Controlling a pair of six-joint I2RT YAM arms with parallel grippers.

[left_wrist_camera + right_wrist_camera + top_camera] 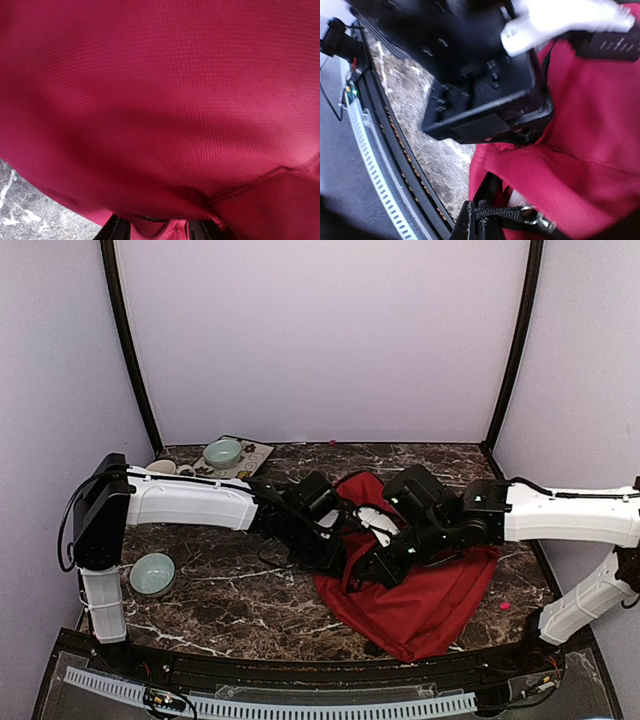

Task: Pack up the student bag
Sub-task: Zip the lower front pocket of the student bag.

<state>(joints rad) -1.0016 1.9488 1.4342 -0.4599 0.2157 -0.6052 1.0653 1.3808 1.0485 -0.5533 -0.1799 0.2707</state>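
The red student bag (430, 605) lies crumpled on the marble table, centre right. Both grippers meet at its left edge. My left gripper (335, 552) is part open around a fold of the bag's red fabric; in the left wrist view the fabric (165, 100) fills the frame, and a fold with a zip line sits between the black fingertips (116, 231). In the right wrist view my right gripper (480, 222) is shut on a black zip pull (507, 215) with a metal ring, beside a dark opening in the bag (580, 150). The left gripper's black body (485, 100) sits just above.
A pale green bowl (152, 574) sits at the left near the left arm's base. At the back left are a tray (250, 462) with a second green bowl (223, 452) and a mug (165, 467). A small pink thing (504, 606) lies right of the bag. The table's front rail (380, 165) is close.
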